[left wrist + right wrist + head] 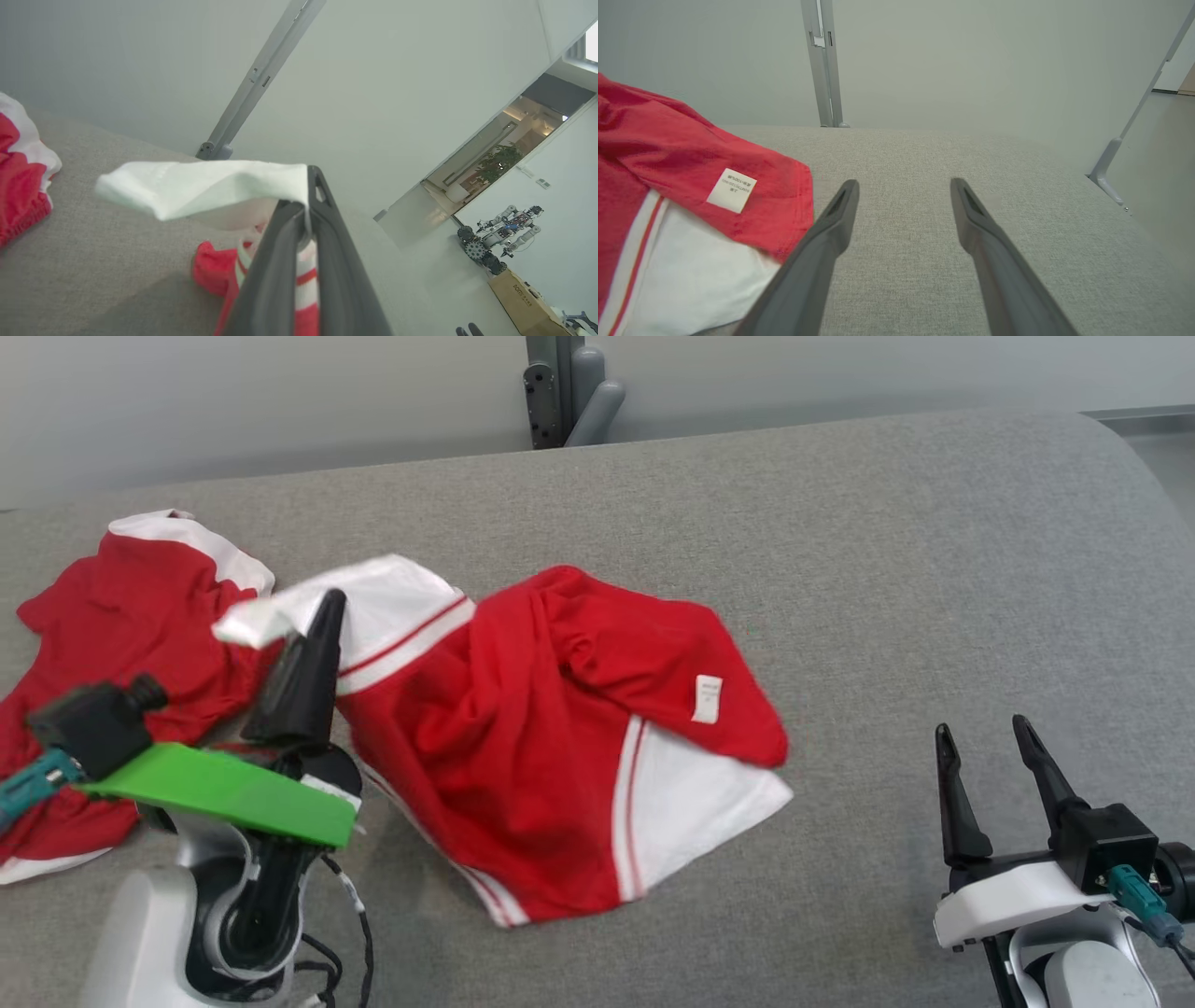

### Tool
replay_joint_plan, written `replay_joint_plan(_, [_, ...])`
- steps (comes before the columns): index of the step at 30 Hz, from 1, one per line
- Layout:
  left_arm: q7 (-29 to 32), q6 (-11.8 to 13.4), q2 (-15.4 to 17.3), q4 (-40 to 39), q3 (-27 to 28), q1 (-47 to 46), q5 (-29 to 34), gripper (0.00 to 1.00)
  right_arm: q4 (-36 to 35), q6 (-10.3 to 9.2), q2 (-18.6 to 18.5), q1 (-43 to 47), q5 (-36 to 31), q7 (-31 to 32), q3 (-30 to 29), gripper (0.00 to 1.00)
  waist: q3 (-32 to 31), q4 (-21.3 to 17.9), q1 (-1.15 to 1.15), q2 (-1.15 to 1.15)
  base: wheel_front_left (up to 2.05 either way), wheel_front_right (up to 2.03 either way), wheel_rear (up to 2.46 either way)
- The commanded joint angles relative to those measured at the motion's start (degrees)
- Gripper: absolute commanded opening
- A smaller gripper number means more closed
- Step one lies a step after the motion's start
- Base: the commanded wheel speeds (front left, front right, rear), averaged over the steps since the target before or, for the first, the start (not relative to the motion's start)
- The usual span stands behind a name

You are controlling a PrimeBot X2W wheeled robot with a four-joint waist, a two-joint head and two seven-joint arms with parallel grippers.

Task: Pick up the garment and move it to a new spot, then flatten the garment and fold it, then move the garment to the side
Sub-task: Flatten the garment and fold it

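Note:
A red garment with white panels and red-white stripes lies crumpled in the middle of the grey padded table, a white label on it. My left gripper is shut on its white corner at the upper left and holds that corner lifted; in the left wrist view the white cloth drapes over the closed fingertips. My right gripper stands open at the lower right, off the cloth, its fingers just right of the garment's hem.
A second red and white garment lies bunched at the table's left edge. A grey post rises behind the far edge. The table's right half is bare grey fabric. Another robot and a cardboard box stand on the floor beyond.

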Motion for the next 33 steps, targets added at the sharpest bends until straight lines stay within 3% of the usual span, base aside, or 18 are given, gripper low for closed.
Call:
replay_joint_plan(1, [0.6, 1.4, 1.1, -3.6, 0.6, -2.0, 1.2, 0.0, 0.2, -0.02, -0.2, 0.1, 0.2, -0.2, 0.2, 1.0, -0.6, 1.2, 0.0, 0.0, 0.0, 0.0, 0.0])
replay_joint_plan(8, [3.5, 5.2, 2.2, -11.7, -0.1, -8.4, 4.3, 0.0, 0.7, -0.02, -0.2, -0.5, 0.3, -0.2, 0.8, 1.0, -1.3, 2.3, 0.0, 0.0, 0.0, 0.0, 0.0])
replay_joint_plan(17, [6.9, 7.0, -3.7, -9.3, -11.0, -19.7, 9.6, 0.0, 1.2, -0.01, -0.2, -1.8, 1.5, -0.2, 2.3, 1.0, -0.8, 0.6, 0.0, 0.0, 0.0, 0.0, 0.0])
replay_joint_plan(22, [5.6, 7.9, -6.6, 1.1, -19.1, -25.9, 10.5, 0.0, 1.5, -0.01, -0.2, -4.6, 3.2, -0.2, 4.9, 1.0, 2.0, -5.1, 0.0, 0.0, 0.0, 0.0, 0.0])
replay_joint_plan(29, [1.6, 9.3, -6.9, 15.6, -25.7, -34.9, 12.5, 0.0, 1.0, -0.02, -0.2, -8.0, 7.3, -0.2, 7.9, 1.0, 7.0, -14.7, 0.0, 0.0, 0.0, 0.0, 0.0])
replay_joint_plan(33, [-2.3, 10.8, -6.9, 21.3, -28.1, -39.4, 9.6, 0.0, 0.9, -0.02, -0.2, -8.8, 9.7, -0.2, 8.6, 1.0, 9.8, -19.3, 0.0, 0.0, 0.0, 0.0, 0.0])
